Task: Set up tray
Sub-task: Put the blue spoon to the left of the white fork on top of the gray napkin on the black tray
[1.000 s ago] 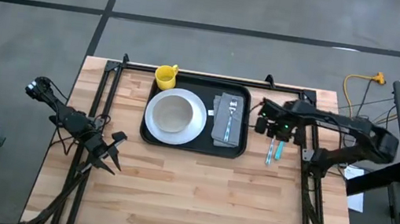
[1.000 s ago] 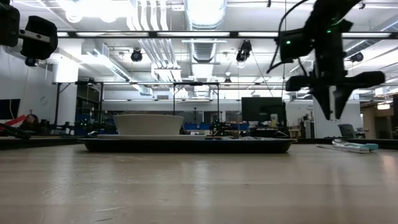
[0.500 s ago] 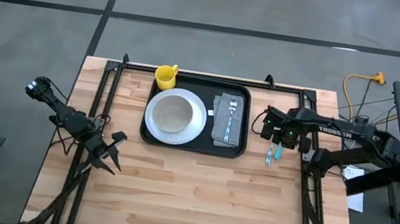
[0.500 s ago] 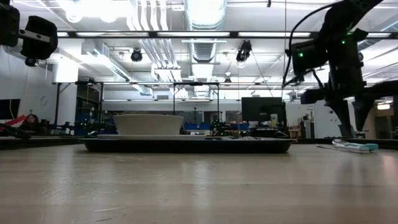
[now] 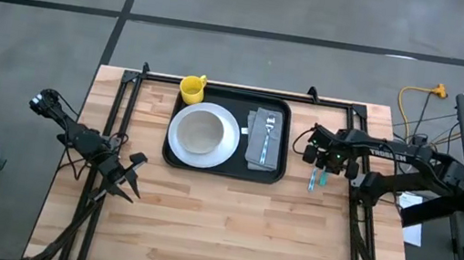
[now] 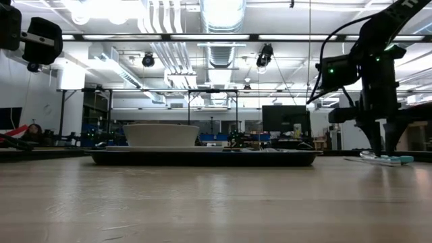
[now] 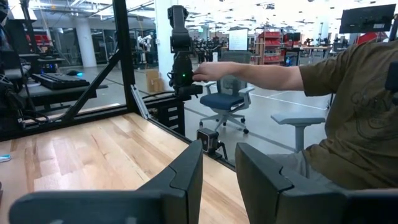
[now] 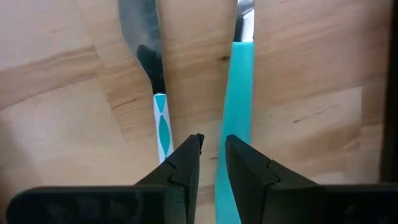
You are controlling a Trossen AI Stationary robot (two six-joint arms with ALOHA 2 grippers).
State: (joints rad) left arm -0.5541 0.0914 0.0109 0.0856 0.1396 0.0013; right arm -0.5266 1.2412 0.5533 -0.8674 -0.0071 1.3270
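- Yellow mug [image 5: 191, 87] in the tray's far left corner
- White plate [image 5: 203, 135] with a bowl [image 5: 201, 131] on it
- Fork [image 5: 268, 135] on a grey napkin [image 5: 265, 140]
- Two teal-handled utensils [image 5: 317, 174] on the table [image 5: 226, 231]; a seated person [image 7: 348, 112] beyond

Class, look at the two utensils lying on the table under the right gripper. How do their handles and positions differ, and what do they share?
1. The knife has a slim white handle with teal diamonds; the other utensil has a broader, solid teal handle.
2. The knife shows a wide metal blade; only a narrow metal neck of the other utensil shows.
3. The right gripper is lined up on the gap between them.

Both lie flat, side by side, on the bare wooden table.
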